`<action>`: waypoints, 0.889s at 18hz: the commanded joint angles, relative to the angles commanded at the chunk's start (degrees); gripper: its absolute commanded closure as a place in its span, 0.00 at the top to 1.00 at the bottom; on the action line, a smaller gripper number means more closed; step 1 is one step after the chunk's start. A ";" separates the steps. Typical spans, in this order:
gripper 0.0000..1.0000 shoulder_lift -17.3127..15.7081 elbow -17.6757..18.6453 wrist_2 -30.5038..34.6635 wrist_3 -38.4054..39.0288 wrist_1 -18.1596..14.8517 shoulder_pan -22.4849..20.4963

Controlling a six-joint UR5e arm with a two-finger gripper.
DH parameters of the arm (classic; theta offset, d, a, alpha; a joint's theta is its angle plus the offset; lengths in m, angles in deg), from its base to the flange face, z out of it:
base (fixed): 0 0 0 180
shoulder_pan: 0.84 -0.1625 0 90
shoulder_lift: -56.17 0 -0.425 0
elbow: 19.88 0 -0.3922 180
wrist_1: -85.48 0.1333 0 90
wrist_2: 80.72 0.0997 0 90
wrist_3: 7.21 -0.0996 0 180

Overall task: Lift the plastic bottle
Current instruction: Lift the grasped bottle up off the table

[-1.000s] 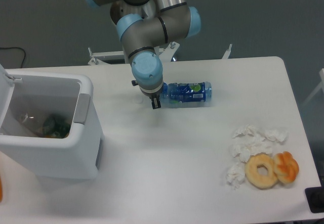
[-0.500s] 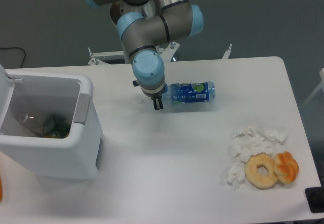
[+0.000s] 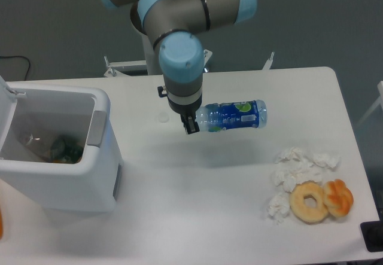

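The plastic bottle [image 3: 233,115] is clear with a blue label and green and white marks. It lies sideways in the air above the table [image 3: 197,217], its shadow on the surface below. My gripper [image 3: 192,123] is shut on its left end, where the neck is; the cap is hidden behind the fingers. The bottle's base points right.
A white bin [image 3: 54,148] with its lid open stands at the left, with rubbish inside. At the right front lie crumpled white tissues [image 3: 296,169], a doughnut [image 3: 309,201] and an orange pastry [image 3: 339,197].
The gripper has risen with the bottle, lifting it off the table and slightly to the right. The arm now appears larger and closer to the camera.
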 joint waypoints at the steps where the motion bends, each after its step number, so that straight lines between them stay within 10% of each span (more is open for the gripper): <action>1: 0.09 0.00 -0.71 -0.88 1.32 0.09 -0.09; 16: 0.06 -0.62 -1.33 -1.51 4.58 1.58 0.00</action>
